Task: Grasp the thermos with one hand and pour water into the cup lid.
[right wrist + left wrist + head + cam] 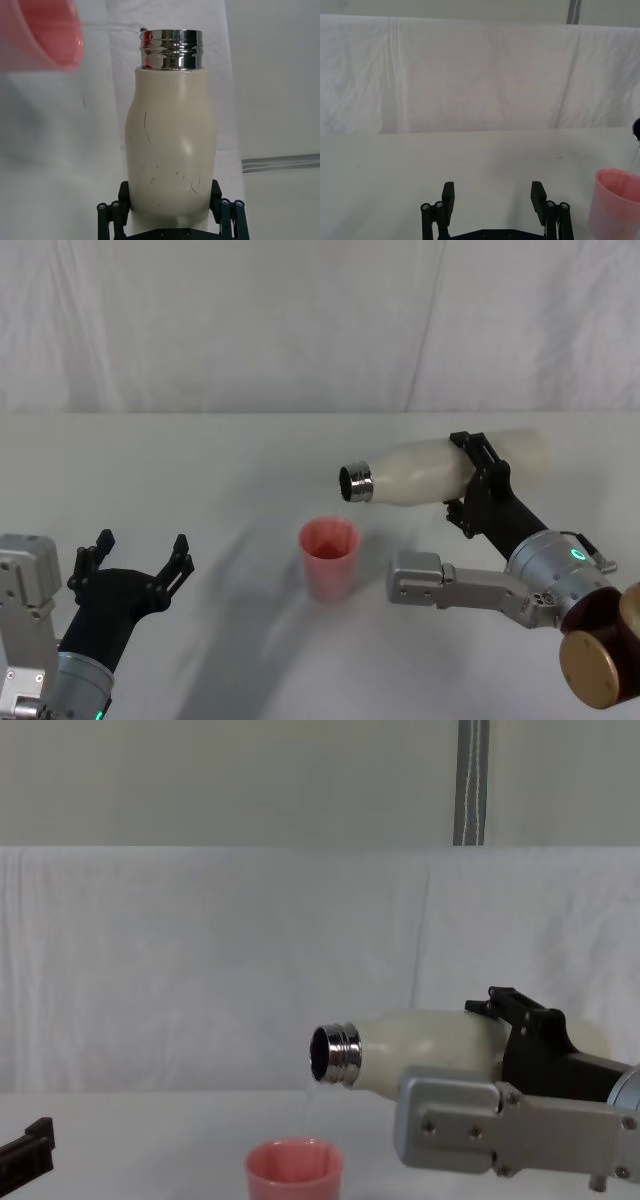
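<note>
The cream-white thermos (440, 471) lies almost level in the air, its steel neck (356, 483) pointing left above the pink cup lid (329, 558). My right gripper (474, 483) is shut on the thermos body. In the chest view a thin stream of water falls from the thermos (420, 1050) mouth into the cup lid (294, 1172). The right wrist view shows the thermos (170, 145) between the fingers (112, 212) and the cup lid (42, 35) beyond the neck. My left gripper (140, 560) rests open at the near left, its fingers (448, 197) spread, with the cup lid (615, 202) off to its side.
The table (200, 470) has a smooth white top, and a white draped backdrop (300, 320) rises behind it. A grey vertical strip (470, 782) runs down the wall above the backdrop.
</note>
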`<control>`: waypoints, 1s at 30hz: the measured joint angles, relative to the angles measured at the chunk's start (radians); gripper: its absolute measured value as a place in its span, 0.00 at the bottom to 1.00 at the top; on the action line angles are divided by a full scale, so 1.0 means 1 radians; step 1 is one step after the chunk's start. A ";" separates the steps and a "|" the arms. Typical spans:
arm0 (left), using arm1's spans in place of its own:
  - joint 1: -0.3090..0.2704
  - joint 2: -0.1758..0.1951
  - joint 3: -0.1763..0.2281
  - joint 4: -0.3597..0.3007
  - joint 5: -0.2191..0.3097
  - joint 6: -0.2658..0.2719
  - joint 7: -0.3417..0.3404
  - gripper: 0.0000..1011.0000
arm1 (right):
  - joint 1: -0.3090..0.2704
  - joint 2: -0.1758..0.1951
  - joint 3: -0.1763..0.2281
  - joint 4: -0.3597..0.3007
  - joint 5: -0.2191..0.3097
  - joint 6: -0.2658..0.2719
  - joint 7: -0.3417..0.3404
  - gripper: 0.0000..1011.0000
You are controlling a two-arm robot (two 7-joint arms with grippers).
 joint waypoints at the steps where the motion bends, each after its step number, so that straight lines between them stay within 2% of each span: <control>1: 0.000 0.000 0.000 0.000 0.000 0.000 0.000 0.99 | -0.003 -0.003 0.003 -0.002 0.010 -0.003 0.002 0.94; 16: 0.000 0.000 0.000 0.000 0.000 0.000 0.000 0.99 | -0.051 -0.039 0.060 -0.028 0.157 -0.052 0.015 0.94; 21: 0.000 0.000 0.000 0.000 0.000 0.000 0.000 0.99 | -0.071 -0.062 0.102 -0.037 0.253 -0.084 0.024 0.94; 22: 0.000 0.000 0.000 0.000 0.000 0.000 0.000 0.99 | -0.071 -0.062 0.102 -0.037 0.253 -0.084 0.024 0.94; 28: 0.000 0.000 0.000 0.000 0.000 0.000 0.000 0.99 | -0.094 -0.090 0.155 -0.045 0.375 -0.116 0.043 0.94; 30: 0.000 0.000 0.000 0.000 0.000 0.000 0.000 0.99 | -0.103 -0.104 0.182 -0.047 0.437 -0.127 0.057 0.94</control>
